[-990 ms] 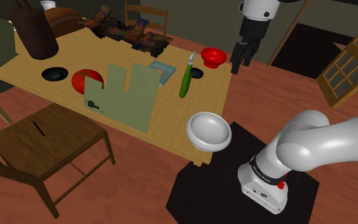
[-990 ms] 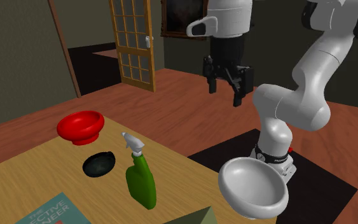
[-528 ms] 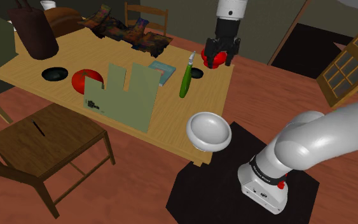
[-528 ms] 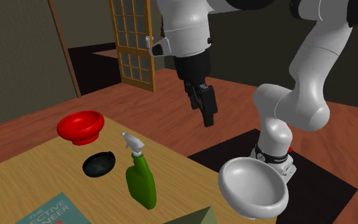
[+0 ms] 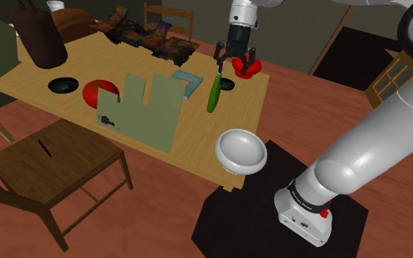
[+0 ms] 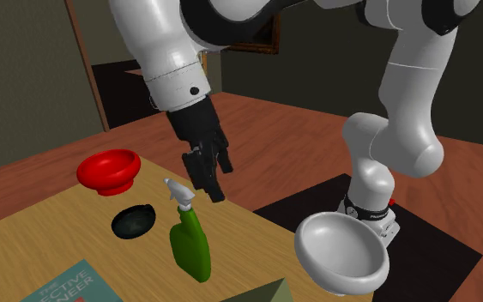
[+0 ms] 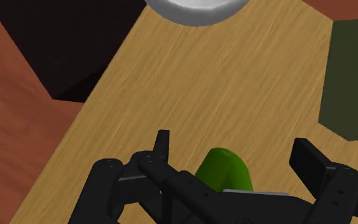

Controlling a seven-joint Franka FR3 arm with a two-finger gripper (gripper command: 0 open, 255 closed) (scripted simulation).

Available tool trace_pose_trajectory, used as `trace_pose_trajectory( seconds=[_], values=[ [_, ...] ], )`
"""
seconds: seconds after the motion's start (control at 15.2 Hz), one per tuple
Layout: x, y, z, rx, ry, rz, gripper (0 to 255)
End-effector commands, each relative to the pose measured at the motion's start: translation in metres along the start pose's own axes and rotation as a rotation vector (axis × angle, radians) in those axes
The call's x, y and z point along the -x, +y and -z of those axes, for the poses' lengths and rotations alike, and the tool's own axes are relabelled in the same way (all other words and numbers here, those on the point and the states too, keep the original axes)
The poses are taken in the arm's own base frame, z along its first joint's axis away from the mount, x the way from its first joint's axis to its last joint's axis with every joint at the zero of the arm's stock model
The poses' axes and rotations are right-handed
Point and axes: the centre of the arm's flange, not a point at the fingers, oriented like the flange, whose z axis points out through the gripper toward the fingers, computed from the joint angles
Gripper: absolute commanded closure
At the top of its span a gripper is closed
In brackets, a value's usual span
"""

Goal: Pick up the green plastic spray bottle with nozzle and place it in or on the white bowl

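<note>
gripper (image 5: 235, 57): hanging spread wide, gripping nothing, fingers (image 7: 161, 145) flanking the top of the green spray bottle (image 5: 213, 94) without touching | bottle: standing upper centre in the shoulder view, near the table (image 5: 197, 135) edge | white bowl (image 5: 241, 150): sitting mid-frame at the table's edge, well apart from the bottle | room: red bowl (image 5: 247, 66) crowding just beside the gripper

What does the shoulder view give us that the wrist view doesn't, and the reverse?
Shoulder over wrist: the wooden chair, a red bowl behind the gripper and a dark bowl.
Wrist over shoulder: the open fingers straddling the green spray bottle, with bare wood visible on each side of it, so no contact.
Both: the bottle, the white bowl and the wooden table.
</note>
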Motion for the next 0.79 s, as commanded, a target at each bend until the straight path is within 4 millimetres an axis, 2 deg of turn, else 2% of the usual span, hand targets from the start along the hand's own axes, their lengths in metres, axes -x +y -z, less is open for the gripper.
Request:
trace_pose_trajectory(
  seconds=[0.0, 0.26, 0.53, 0.59, 0.73],
  values=[
    [-0.032, 0.002, -0.007, -0.031, -0.03, -0.093, 0],
    [-0.091, 0.01, -0.02, -0.092, -0.089, -0.271, 0],
    [-0.146, 0.028, -0.037, -0.153, -0.148, -0.449, 0],
    [-0.152, 0.03, -0.039, -0.16, -0.155, -0.468, 0],
    [-0.151, 0.028, -0.049, -0.16, -0.155, -0.468, 0]
  ],
)
